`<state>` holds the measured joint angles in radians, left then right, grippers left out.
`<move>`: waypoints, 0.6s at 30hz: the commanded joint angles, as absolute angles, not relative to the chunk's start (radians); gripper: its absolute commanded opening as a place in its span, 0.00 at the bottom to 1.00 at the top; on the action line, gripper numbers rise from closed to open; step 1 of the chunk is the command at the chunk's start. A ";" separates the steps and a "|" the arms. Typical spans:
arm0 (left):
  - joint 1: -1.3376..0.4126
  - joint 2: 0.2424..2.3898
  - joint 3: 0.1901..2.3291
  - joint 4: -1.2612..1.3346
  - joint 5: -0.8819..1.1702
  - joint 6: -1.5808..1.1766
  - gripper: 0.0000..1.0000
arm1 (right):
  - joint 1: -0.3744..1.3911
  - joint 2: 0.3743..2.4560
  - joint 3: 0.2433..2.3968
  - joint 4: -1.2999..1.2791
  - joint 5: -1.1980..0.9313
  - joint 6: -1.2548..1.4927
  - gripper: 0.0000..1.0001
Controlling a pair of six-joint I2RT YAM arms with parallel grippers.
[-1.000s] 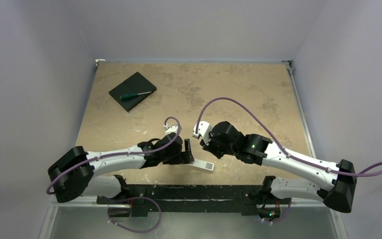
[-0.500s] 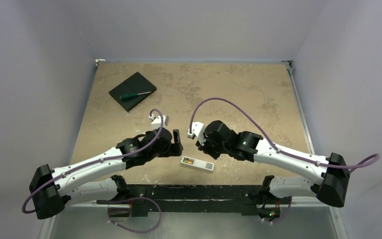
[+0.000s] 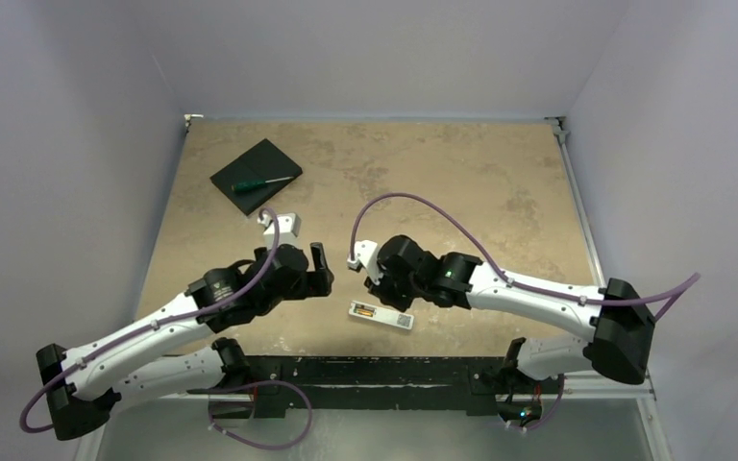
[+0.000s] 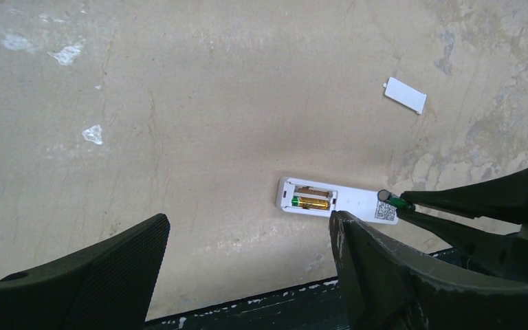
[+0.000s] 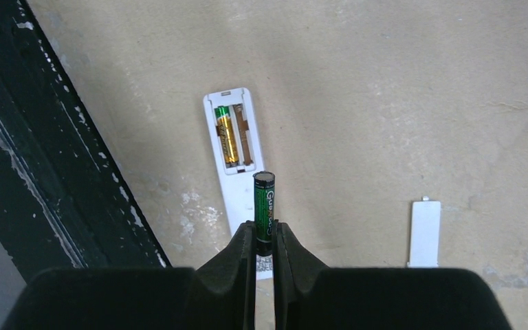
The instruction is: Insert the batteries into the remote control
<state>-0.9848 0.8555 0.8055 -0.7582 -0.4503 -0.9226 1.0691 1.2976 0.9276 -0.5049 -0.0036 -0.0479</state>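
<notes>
The remote control point(image 3: 381, 315) lies back up near the table's front edge, its battery bay uncovered. One of the batteries point(image 5: 226, 134) sits in the bay's front slot; the slot beside it is bare. My right gripper point(image 5: 264, 232) is shut on the other battery point(image 5: 264, 210), a green cylinder pointing left just above the remote's point(image 5: 237, 161) middle. The left wrist view shows the same held battery point(image 4: 392, 199) over the remote point(image 4: 337, 203). My left gripper point(image 4: 247, 223) stands open and empty, up and to the left of the remote, apart from it point(image 3: 322, 269).
The small white battery cover point(image 5: 425, 232) lies flat on the table right of the remote point(image 4: 405, 95). A flat black pad point(image 3: 250, 165) with a green-handled screwdriver point(image 3: 261, 182) sits at the far left. The black front rail point(image 3: 365, 370) runs just in front of the remote.
My left arm has drawn back to the left, off the remote, leaving its open bay in sight. My right gripper has shifted left with the battery, over the remote.
</notes>
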 commanded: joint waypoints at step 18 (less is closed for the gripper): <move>-0.988 0.676 0.930 -0.942 -0.564 -0.912 0.87 | 1.118 1.501 1.032 -0.443 -0.006 -0.009 0.04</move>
